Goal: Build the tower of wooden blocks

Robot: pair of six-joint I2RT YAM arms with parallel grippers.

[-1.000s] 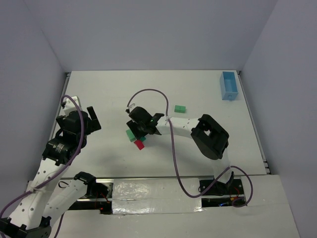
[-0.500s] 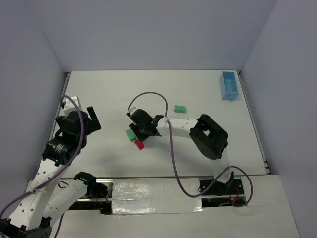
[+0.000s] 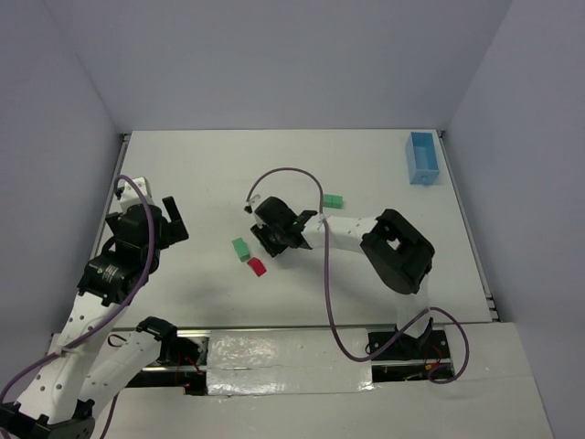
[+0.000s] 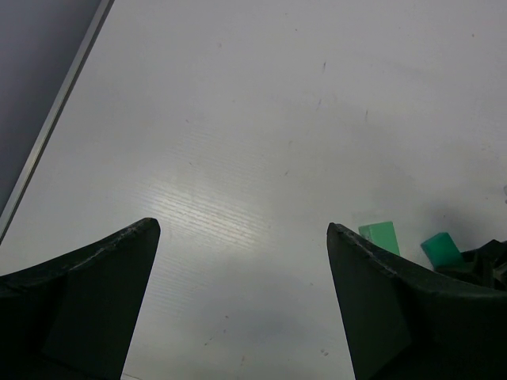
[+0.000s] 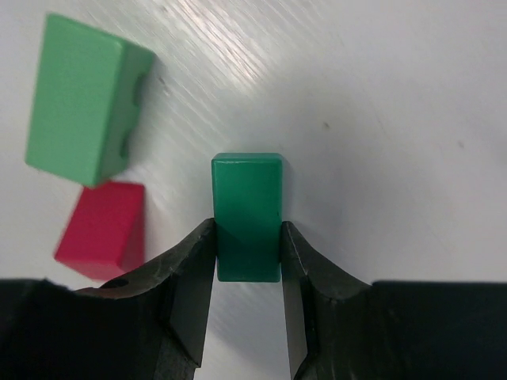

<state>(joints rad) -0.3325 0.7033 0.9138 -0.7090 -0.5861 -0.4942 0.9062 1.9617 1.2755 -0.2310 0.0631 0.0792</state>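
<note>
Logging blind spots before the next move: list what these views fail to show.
Top view: right claw covers the dark green wood block it grips.
Right wrist view: whether that block touches the white table.
Left wrist view: red wood wedge unseen, probably behind the left claw.

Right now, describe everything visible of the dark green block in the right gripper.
The dark green block is a small rectangular brick, smooth and glossy like painted wood, with slightly rounded edges. The right gripper clamps its two long sides between black fingers, its far end jutting past the fingertips. Nothing else visibly touches it; whether it rests on the table is unclear.
</note>
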